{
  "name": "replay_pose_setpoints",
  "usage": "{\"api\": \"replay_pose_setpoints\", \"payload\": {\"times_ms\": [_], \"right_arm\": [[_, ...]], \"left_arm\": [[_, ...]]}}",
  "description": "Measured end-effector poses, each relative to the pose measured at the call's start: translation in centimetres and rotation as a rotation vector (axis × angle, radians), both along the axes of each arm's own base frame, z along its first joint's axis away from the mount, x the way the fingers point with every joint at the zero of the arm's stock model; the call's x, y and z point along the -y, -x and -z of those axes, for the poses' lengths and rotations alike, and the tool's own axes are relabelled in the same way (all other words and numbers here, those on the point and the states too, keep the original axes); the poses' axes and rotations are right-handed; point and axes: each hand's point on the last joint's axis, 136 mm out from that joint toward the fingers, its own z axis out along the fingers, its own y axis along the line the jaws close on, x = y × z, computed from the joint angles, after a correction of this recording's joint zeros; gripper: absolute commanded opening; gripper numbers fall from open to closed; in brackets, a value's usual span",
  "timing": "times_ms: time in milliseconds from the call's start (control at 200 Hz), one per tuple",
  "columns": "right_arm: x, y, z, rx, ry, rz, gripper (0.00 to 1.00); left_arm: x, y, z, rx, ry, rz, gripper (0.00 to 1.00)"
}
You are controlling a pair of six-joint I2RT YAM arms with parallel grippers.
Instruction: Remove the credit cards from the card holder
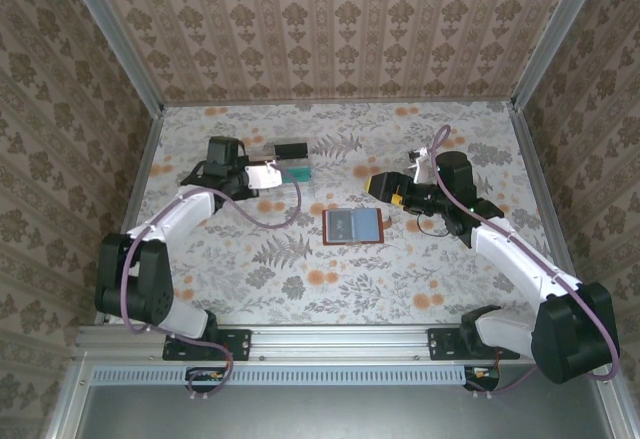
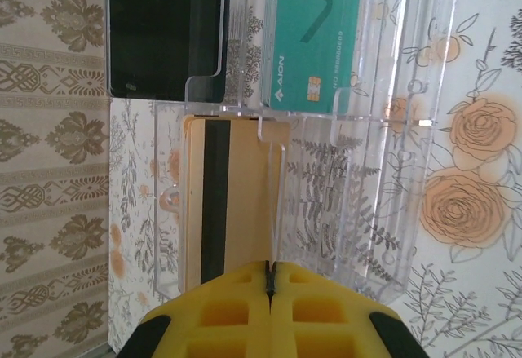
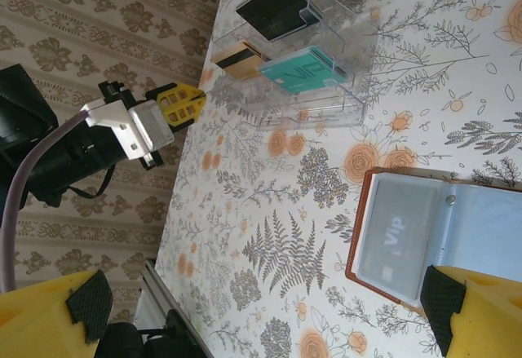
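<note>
Card holder [image 1: 352,225] open flat; right pincer [image 1: 378,185] wide nearby; left pincer [image 2: 270,276] closed at tray [image 2: 391,130], arm extended.

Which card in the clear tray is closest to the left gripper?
The gold-tan card with the dark stripe; the teal card and black card lie beyond it.

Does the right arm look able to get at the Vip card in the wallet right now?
Probably yes. The wallet lies open and face-up with the Vip card showing. The open right gripper is close by with nothing between. The left gripper is away at the tray.
</note>
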Motion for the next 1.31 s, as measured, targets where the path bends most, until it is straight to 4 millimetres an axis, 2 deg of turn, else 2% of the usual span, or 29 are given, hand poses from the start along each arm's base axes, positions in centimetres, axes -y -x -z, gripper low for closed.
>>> {"api": "replay_pose_setpoints", "payload": {"times_ms": [310, 960, 1030, 1120, 1305], "right_arm": [[-0.1, -0.3, 1.2, -0.035, 0.009, 0.0, 1.0], [-0.2, -0.7, 2.6, -0.074, 0.019, -0.001, 1.0], [-0.2, -0.7, 2.7, -0.076, 0.02, -0.001, 1.0], [-0.2, -0.8, 2.8, -0.077, 0.02, -0.001, 1.0], [-0.2, -0.8, 3.0, -0.084, 0.022, -0.001, 1.0]], "left_arm": [[0.0, -1.8, -0.2, 0.013, 0.006, -0.01, 0.0], [0.1, -2.5, 1.5, -0.025, 0.007, -0.007, 0.0], [0.1, -2.6, 1.4, -0.023, 0.007, -0.006, 0.15], [0.1, -2.8, 1.5, -0.02, 0.005, -0.006, 0.28], [0.0, -3.3, 1.5, -0.017, 0.006, -0.017, 0.31]]}}
